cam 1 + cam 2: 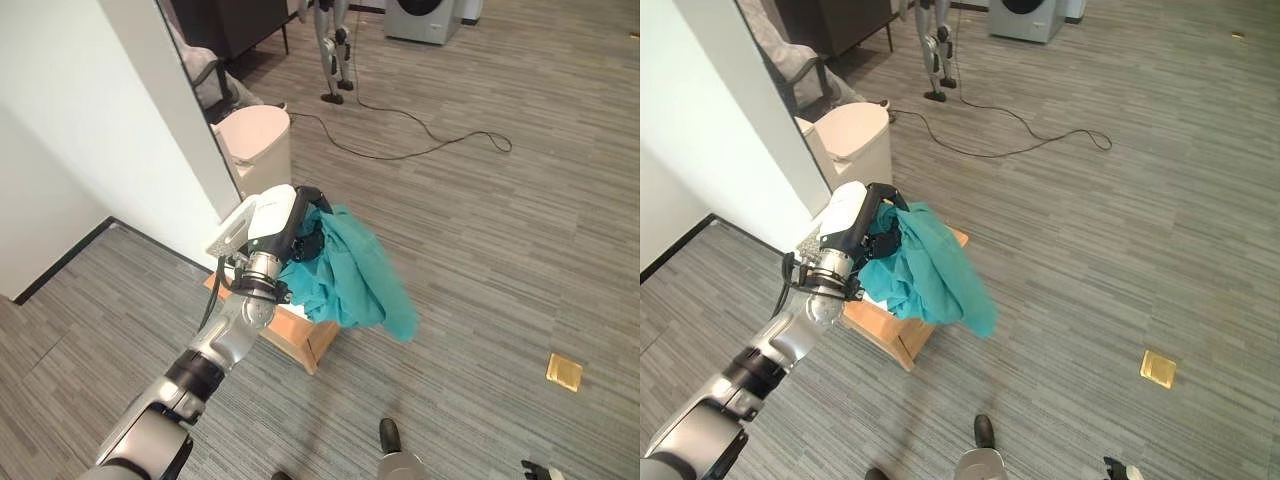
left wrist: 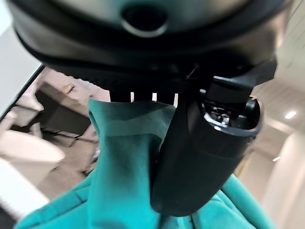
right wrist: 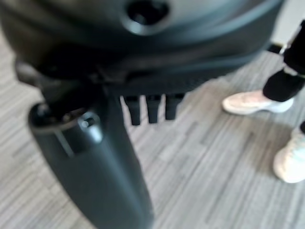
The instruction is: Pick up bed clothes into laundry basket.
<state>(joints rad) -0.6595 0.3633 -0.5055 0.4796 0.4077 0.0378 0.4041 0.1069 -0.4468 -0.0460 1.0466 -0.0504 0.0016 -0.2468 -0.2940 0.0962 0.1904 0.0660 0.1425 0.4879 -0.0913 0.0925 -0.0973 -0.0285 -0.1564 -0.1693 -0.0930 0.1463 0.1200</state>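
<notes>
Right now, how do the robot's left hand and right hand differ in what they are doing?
The left hand is curled round a teal cloth, lifted above a wooden stool; the right hand holds nothing. The left hand's thumb presses against the cloth, while the right hand's thumb and fingers hang relaxed over bare floor, near a person's white shoes. Both are dark hands.

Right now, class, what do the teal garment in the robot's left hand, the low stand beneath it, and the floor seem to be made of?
Teal garment: soft woven fabric, matte; it drapes in loose folds from the left hand.
Low stand: probably light wood or plywood; tan, flat panels with straight edges.
Floor: likely grey carpet tile or wood-look vinyl; striped, dull surface, cannot tell which.
</notes>
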